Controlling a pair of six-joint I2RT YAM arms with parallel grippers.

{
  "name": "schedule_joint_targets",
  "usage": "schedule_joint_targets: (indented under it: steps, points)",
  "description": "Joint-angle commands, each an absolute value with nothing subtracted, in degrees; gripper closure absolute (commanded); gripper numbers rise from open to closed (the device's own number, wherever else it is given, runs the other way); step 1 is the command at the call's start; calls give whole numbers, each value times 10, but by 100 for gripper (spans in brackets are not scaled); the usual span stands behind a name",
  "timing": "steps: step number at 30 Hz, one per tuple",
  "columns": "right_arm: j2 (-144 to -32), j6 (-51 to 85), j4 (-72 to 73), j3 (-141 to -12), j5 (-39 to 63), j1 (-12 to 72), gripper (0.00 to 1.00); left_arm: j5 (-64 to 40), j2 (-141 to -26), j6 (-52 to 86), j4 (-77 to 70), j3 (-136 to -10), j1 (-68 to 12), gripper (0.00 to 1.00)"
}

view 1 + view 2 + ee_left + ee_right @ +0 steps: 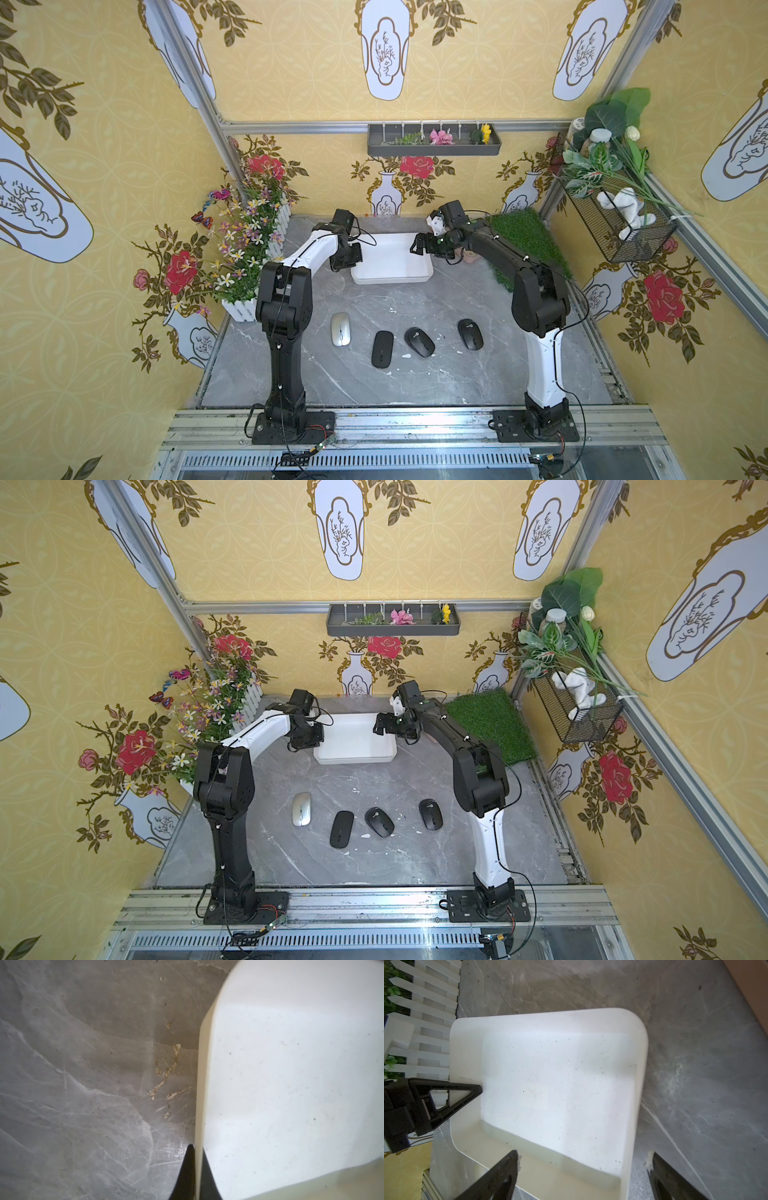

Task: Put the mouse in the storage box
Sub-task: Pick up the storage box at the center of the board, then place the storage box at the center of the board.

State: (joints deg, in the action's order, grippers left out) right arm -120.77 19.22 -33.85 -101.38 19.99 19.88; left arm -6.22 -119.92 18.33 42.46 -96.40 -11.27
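Yellow floral walls (pixel 104 166) ring marble tabletop (pixel 415 374); left gripper (pixel 197 1148) pinches storage box (pixel 390 257), right gripper (pixel 584 1153) spread.

Top views overhead, wrist views share storage box (pixel 640 1049)

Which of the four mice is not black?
The silver mouse, at the row's left end; the other three are black mice.

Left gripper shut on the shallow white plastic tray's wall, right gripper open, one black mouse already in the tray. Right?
Contents wrong: the right wrist view shows the shallow white plastic tray empty. Left gripper shut on its wall, right gripper open: both stand.
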Motion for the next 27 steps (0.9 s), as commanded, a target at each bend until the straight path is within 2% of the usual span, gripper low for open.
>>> schedule_joint_targets:
  steps: [1,11,21,27]
  points:
    - [-1169,189,-351,-959,176,198,5,-85,-1182,192,410,-932,-129,100]
    - [-1081,193,-343,-814,161,200,10,-78,-1120,226,388,-838,-180,100]
    - [-1056,196,-338,-772,131,186,14,-58,-1134,246,385,-812,-208,100]
    - [-1050,185,-340,-763,140,177,12,-60,-1147,260,386,-809,-210,100]
